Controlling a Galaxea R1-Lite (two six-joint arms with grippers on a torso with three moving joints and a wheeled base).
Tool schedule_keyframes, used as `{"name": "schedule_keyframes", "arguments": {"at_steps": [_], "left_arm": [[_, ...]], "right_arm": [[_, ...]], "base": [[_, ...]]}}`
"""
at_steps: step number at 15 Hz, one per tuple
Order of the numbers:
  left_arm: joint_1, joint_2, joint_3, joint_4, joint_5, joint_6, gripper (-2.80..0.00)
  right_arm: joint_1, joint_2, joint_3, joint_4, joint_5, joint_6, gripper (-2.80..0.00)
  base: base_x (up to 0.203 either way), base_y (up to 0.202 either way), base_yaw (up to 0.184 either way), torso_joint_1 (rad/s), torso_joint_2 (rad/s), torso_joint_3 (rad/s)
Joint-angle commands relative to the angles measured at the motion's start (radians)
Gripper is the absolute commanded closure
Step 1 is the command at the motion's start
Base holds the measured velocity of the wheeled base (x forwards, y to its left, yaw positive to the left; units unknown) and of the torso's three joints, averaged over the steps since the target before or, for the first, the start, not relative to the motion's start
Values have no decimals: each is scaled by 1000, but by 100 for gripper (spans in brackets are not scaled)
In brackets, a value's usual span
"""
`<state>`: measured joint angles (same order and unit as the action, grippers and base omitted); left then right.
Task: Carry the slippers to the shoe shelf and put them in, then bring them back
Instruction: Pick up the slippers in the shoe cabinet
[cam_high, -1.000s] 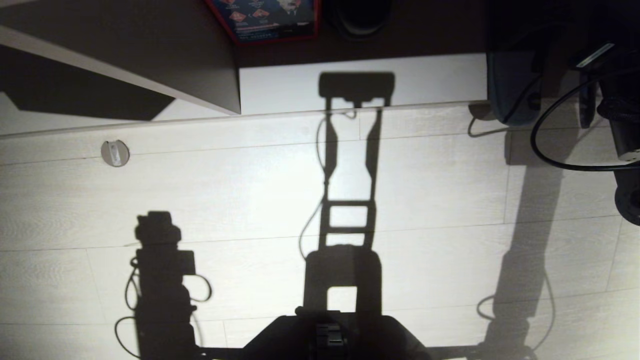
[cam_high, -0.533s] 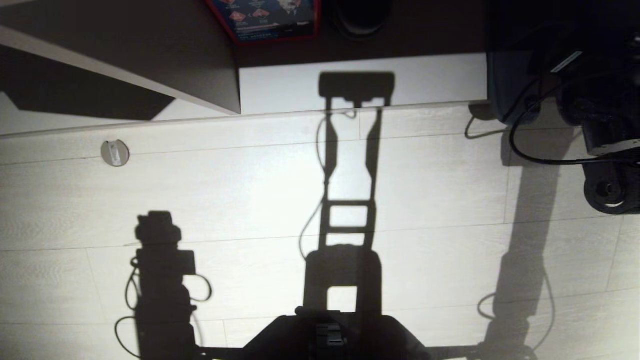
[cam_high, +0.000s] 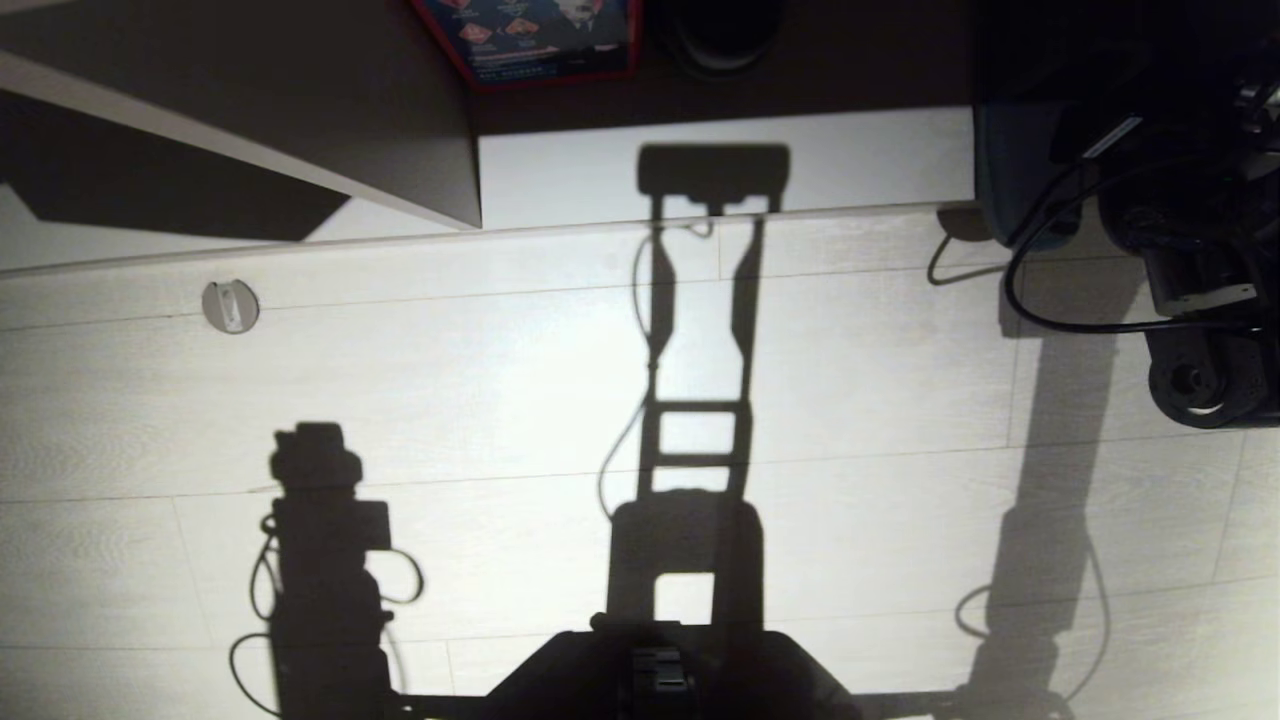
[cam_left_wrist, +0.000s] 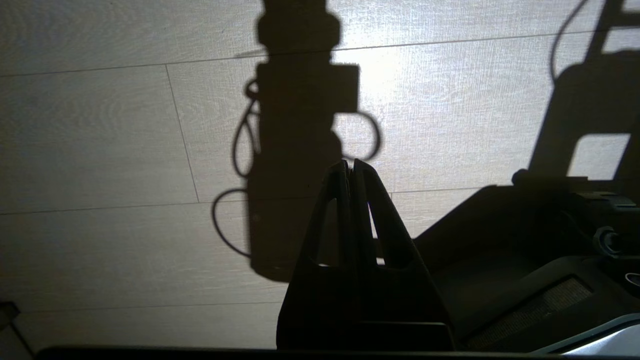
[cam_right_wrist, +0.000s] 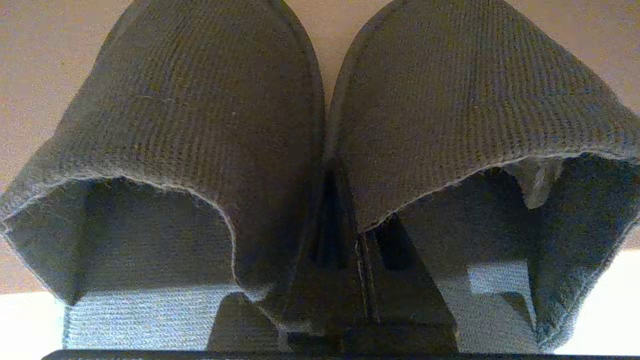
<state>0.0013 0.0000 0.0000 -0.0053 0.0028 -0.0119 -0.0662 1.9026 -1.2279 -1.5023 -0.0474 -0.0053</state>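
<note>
A pale wood-grain floor (cam_high: 860, 370) is seen filling most of the head view, crossed by the dark shadows of the robot's trunk and arms. At the far edge of the floor a lighter base board (cam_high: 850, 160) is seen, with a dark recess behind it and a slanted grey-brown panel (cam_high: 300, 120) at the far left; whether this is the shoe shelf cannot be told. The robot's own dark base (cam_high: 660, 670) is visible at the near edge. A red-edged printed box (cam_high: 530, 40) is set in the dark recess, and a small round metal disc (cam_high: 230, 306) is fixed in the floor at the left.

The right arm (cam_high: 1190, 300) is seen at the far right of the head view, draped with a black cable, beside a dark blue-grey object (cam_high: 1020, 170). In the right wrist view the slippers (cam_right_wrist: 210, 130) are shown side by side, toes pointing away, their inner edges touching. The right gripper (cam_right_wrist: 362, 260) is seen with its jaws pressed together on the adjoining inner edges of the pair, one jaw inside each slipper opening, so both are held at once.

The left gripper (cam_left_wrist: 351, 167) is seen only in its own wrist view, hanging above the floor beside the base, its jaws brought together with nothing between them.
</note>
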Motion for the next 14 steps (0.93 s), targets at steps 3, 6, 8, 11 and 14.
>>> {"name": "schedule_keyframes", "arguments": {"at_steps": [3,6,8,11,14], "left_arm": [[0,0,0,-1,-1,0,0],[0,0,0,-1,-1,0,0],[0,0,0,-1,0,0,0],[0,0,0,-1,0,0,0],[0,0,0,-1,-1,0,0]], "right_arm": [[0,-2,2,-7,-2,2,-280],[0,-8,8,-7,-2,5,-280],[2,-11,10,-7,-2,5,-280],[0,-21,19,-6,-1,7,-280],[0,-50,41,-1,0,8,-280]], "base": [[0,0,0,0,0,0],[0,0,0,0,0,0],[0,0,0,0,0,0],[0,0,0,0,0,0],[0,0,0,0,0,0]]}}
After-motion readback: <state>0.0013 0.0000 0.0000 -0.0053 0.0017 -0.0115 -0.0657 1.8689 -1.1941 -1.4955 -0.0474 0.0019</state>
